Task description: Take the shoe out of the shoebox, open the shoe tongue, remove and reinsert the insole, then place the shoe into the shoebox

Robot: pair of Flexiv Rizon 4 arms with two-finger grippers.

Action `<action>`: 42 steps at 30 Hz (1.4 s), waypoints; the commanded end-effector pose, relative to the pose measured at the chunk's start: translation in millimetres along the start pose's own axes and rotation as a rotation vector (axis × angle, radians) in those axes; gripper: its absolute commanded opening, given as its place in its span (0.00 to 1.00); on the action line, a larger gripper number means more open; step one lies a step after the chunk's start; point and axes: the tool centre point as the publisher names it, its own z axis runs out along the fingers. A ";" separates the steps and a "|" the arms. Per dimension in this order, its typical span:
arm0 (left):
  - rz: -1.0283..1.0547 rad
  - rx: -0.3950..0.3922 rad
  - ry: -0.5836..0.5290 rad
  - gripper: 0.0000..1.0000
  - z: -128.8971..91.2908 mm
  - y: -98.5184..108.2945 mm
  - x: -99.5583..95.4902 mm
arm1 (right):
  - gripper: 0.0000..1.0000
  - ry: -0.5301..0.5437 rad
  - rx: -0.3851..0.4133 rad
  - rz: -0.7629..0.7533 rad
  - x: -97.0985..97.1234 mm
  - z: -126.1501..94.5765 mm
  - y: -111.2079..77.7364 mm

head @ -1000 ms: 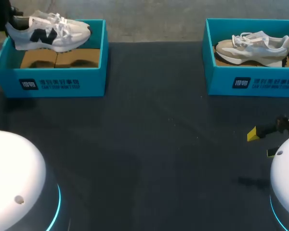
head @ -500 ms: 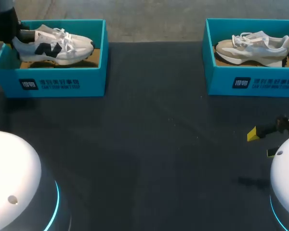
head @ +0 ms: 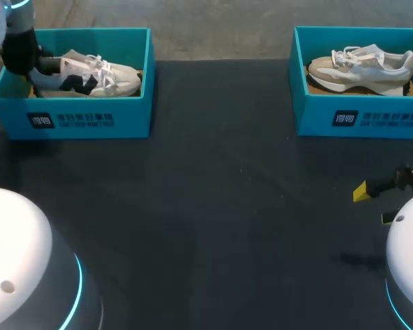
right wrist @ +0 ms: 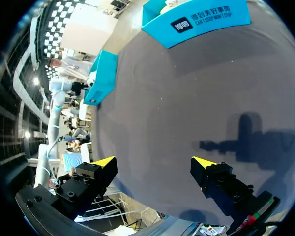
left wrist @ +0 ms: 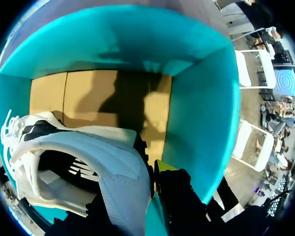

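Note:
A white shoe with dark side markings (head: 89,74) lies low inside the left teal shoebox (head: 72,117), toe toward the box's right wall. My left gripper (head: 33,67) is at the box's left end, shut on the shoe's heel. In the left wrist view the shoe (left wrist: 88,152) hangs from my left gripper (left wrist: 146,172); one yellow fingertip (left wrist: 163,166) shows against the heel's outside, above the shoebox's brown cardboard floor (left wrist: 103,98). My right gripper (head: 375,196) stands open over the bare table at the right, and nothing is between its fingers in the right wrist view (right wrist: 155,167).
A second teal shoebox (head: 361,117) at the back right holds a beige and white shoe (head: 361,67). The dark tabletop (head: 220,206) lies between the boxes and the arm bases.
My left arm has brought the white shoe down from above the left box's rim into the box and a little to the right. The right arm has not moved.

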 end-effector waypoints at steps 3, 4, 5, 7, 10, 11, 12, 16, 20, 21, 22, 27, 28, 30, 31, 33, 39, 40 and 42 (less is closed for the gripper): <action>-0.001 0.010 0.022 0.00 11.8 7.4 -6.7 | 1.00 -0.004 -0.001 0.002 0.7 0.1 -1.2; 0.000 0.011 0.025 0.00 12.9 7.5 -7.0 | 1.00 -0.004 -0.001 0.002 0.7 0.1 -1.2; 0.001 0.011 0.028 0.00 13.9 7.4 -7.2 | 1.00 -0.004 -0.001 0.002 0.7 0.1 -1.2; 0.001 0.012 0.030 0.00 15.1 7.6 -7.3 | 1.00 -0.004 -0.001 0.002 0.7 0.1 -1.2; -0.001 0.013 0.033 0.00 16.7 7.9 -7.1 | 1.00 -0.004 -0.001 0.002 0.7 0.1 -1.2; -0.002 0.014 0.033 0.00 16.8 7.9 -7.0 | 1.00 -0.004 -0.001 0.002 0.7 0.1 -1.2; -0.002 0.015 0.031 0.00 16.7 8.0 -6.4 | 1.00 -0.004 -0.001 0.002 0.7 0.1 -1.2; -0.006 0.014 0.019 0.00 12.2 7.7 -3.5 | 1.00 -0.004 -0.001 0.002 0.7 0.1 -1.2; -0.007 0.009 0.001 0.00 5.6 6.0 -0.6 | 1.00 -0.004 -0.001 0.002 0.7 0.1 -1.2; -0.008 0.008 -0.005 0.00 3.5 5.9 0.0 | 1.00 -0.004 -0.001 0.002 0.7 0.1 -1.2; -0.009 0.007 -0.005 0.00 2.6 5.9 0.4 | 1.00 -0.004 -0.001 0.002 0.7 0.1 -1.2; -0.008 -0.013 -0.022 0.00 -22.0 5.1 8.4 | 1.00 -0.004 -0.001 0.002 0.7 0.1 -1.2; -0.007 -0.014 -0.023 0.00 -23.6 5.0 8.8 | 1.00 -0.004 -0.001 0.002 0.7 0.1 -1.2; -0.002 -0.020 -0.029 0.00 -34.5 3.2 11.9 | 1.00 -0.004 -0.001 0.002 0.7 0.1 -1.2; -0.002 -0.021 -0.030 0.00 -36.7 2.5 12.4 | 1.00 -0.004 -0.001 0.002 0.7 0.1 -1.2; -0.001 -0.027 -0.032 0.00 -43.2 -0.8 13.6 | 1.00 -0.004 -0.001 0.002 0.7 0.1 -1.2; 0.013 -0.034 -0.027 0.00 -49.4 -12.9 14.5 | 1.00 -0.004 -0.001 0.002 0.7 0.1 -1.2; 0.016 -0.032 -0.027 0.00 -49.6 -15.2 14.9 | 1.00 -0.004 -0.001 0.002 0.7 0.1 -1.2; 0.020 -0.030 -0.028 0.00 -49.2 -20.1 15.3 | 1.00 -0.004 -0.001 0.002 0.7 0.1 -1.2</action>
